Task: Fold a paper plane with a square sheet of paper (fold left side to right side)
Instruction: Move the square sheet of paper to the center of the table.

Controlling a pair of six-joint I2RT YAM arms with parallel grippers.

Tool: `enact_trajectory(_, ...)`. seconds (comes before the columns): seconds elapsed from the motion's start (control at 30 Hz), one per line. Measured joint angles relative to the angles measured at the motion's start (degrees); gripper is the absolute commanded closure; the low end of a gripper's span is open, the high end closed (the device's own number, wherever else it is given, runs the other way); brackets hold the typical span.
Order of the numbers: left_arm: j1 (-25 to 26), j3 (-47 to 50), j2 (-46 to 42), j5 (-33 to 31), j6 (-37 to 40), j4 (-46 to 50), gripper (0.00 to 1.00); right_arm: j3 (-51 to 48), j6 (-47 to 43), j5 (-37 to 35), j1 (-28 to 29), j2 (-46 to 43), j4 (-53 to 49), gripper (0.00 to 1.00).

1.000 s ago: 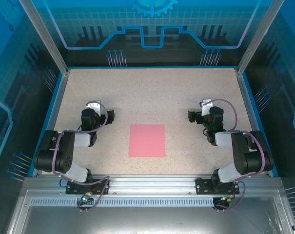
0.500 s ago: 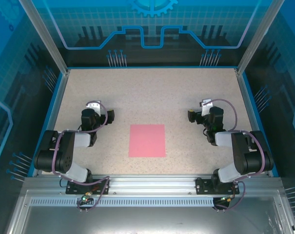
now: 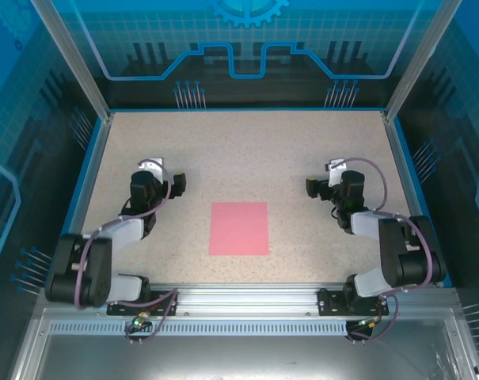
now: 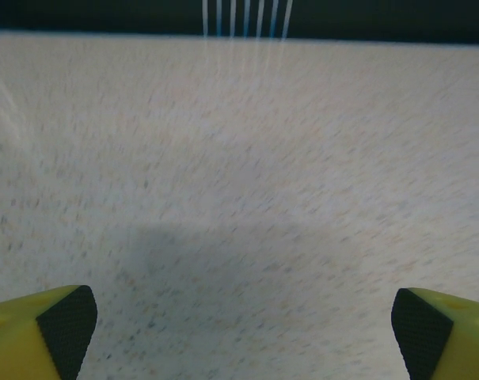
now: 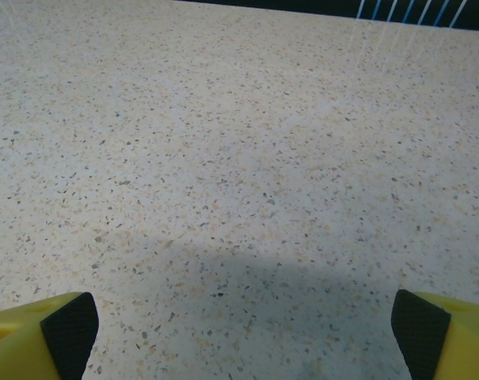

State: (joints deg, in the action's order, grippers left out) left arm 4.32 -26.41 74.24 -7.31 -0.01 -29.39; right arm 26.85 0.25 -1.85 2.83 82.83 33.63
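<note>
Pads (image 4: 65,328) of black rubber on the left jaws sit at the two bottom corners of the left wrist view, far apart on their yellow fingers. The left jaws are released and grasp nothing. Speckled worktop (image 4: 239,174) lies in the gap, smeared into streaks, with a dull shadow across its near part. The right jaws stand just as wide and grasp nothing, their black pads (image 5: 69,328) at the bottom corners of the right wrist view. The worktop (image 5: 223,142) between them is sharp and bare, again with a soft shadow close in.

From above, the left arm (image 3: 132,229) reaches up the left side of the worktop (image 3: 247,146) and the right arm (image 3: 382,233) up the right side, the two wrists roughly level with each other. The square sheet of paper (image 3: 239,228) lies flat and unfolded between them, in the middle of the worktop's width and toward its near edge, with its sides square to that edge. It is well apart from both arms, and neither pair of jaws touches it. A blue rim (image 3: 85,182) runs round the worktop. The arm bases sit on a metal rail (image 3: 247,297) along the near edge.
</note>
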Motion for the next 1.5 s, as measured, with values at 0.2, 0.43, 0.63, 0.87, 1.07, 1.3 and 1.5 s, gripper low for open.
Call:
enact_trajectory(0.2,13.9,-6.8,-12.5,-3.6,-3.1,17.9,0.01,3.7,3.8,-0.6,-0.2,-15.5,-14.2,0.01)
enact_trajectory(0.43,30.3,-13.1,-12.6,-4.9,-10.9,41.7,0.01,6.3,11.7,-1.0,5.3,-28.6,-33.0,0.01)
enact_trajectory(0.63,42.2,-17.7,0.0,-4.9,-17.7,54.7,0.01,6.4,15.5,-3.0,12.9,-30.5,-45.9,0.01)
enact_trajectory(0.87,46.1,-32.9,21.2,-3.5,-19.7,61.3,0.01,7.5,16.5,-6.8,17.5,-30.6,-52.7,0.01)
enact_trajectory(1.07,46.2,-39.1,29.3,-1.8,-20.1,62.8,0.01,8.4,16.5,-8.7,18.2,-31.3,-55.3,0.01)
enact_trajectory(1.3,46.0,-43.6,35.1,-1.9,-20.7,64.2,0.01,8.5,16.5,-9.4,18.3,-31.9,-57.0,0.01)
enact_trajectory(1.5,44.6,-47.7,38.2,-1.8,-20.4,65.7,0.01,9.6,16.5,-9.7,18.3,-33.2,-58.6,0.01)
